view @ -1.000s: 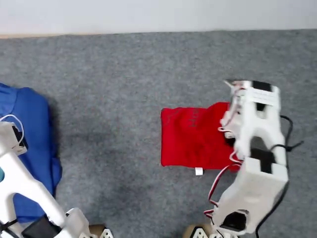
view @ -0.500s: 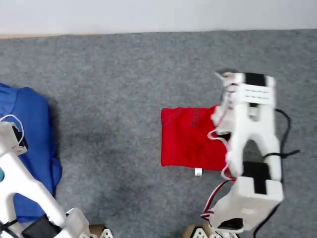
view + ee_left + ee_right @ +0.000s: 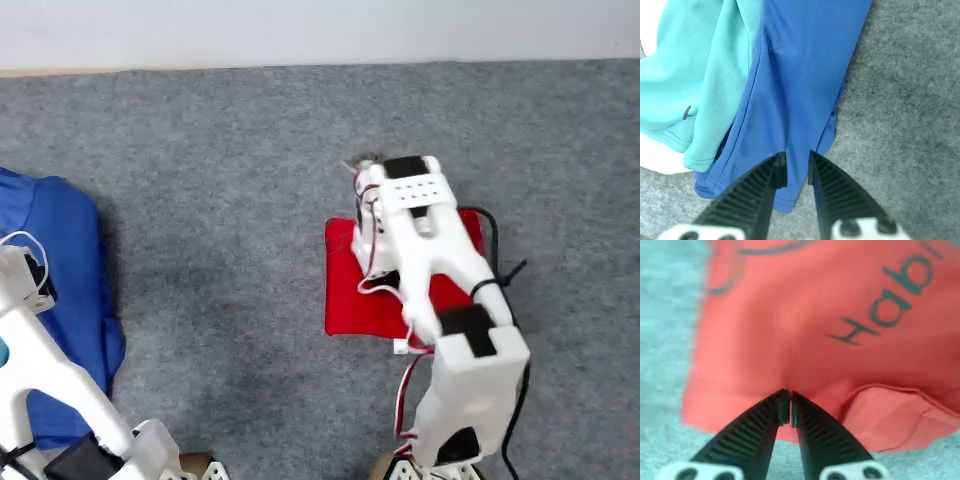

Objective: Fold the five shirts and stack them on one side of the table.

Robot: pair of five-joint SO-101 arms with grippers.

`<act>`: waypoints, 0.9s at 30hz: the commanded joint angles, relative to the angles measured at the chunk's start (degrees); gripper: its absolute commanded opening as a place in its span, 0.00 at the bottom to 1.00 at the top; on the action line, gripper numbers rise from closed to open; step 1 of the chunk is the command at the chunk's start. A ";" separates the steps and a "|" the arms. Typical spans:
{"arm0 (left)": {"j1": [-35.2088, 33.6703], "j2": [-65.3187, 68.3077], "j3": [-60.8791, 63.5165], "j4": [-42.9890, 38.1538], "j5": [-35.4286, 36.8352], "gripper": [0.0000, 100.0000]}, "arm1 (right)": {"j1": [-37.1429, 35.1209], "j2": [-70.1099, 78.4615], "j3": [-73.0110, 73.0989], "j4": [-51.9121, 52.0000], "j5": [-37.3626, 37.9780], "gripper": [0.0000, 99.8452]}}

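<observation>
Swinging left across red shirt [image 3: 345, 300], right jaws together; left jaws slightly apart over blue shirt [image 3: 795, 75]

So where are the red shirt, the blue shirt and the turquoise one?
red shirt [image 3: 346, 295], high view, bare part beside the arm
blue shirt [image 3: 800, 70], left wrist view, middle of its cloth
turquoise shirt [image 3: 700, 65], left wrist view, its upper fold

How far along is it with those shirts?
Looks done: a blue shirt, a teal shirt and white cloth lie piled at the table's side. In hand: the red shirt, folded mid-table, with the right gripper over it. Left: carrying it to the pile.
</observation>
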 commanded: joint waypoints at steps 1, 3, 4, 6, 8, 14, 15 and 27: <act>0.18 -2.11 -0.48 0.97 -0.26 0.09 | 7.08 0.57 -1.49 0.57 1.14 0.01; 0.18 -2.02 -0.48 0.88 -0.26 0.09 | 11.21 0.57 -1.58 2.59 3.43 0.01; 0.18 -1.93 -0.48 0.79 -0.26 0.09 | 13.14 0.48 -1.85 3.74 4.31 0.01; 0.18 -1.76 -0.48 0.70 -0.26 0.09 | 16.40 -0.40 -1.76 5.76 5.98 0.01; 0.26 -1.67 -0.48 0.62 -0.26 0.09 | 19.30 -1.80 -1.58 7.60 7.56 0.01; 4.92 -2.02 -0.48 0.62 -0.09 0.09 | 23.69 -6.11 -1.58 11.21 10.37 0.01; 5.98 -2.02 -0.48 0.62 -0.09 0.09 | 23.52 -6.81 -1.76 10.59 10.37 0.01; 9.85 -2.11 -0.75 0.62 -0.35 0.09 | 15.25 -8.40 -3.16 -11.03 9.85 0.01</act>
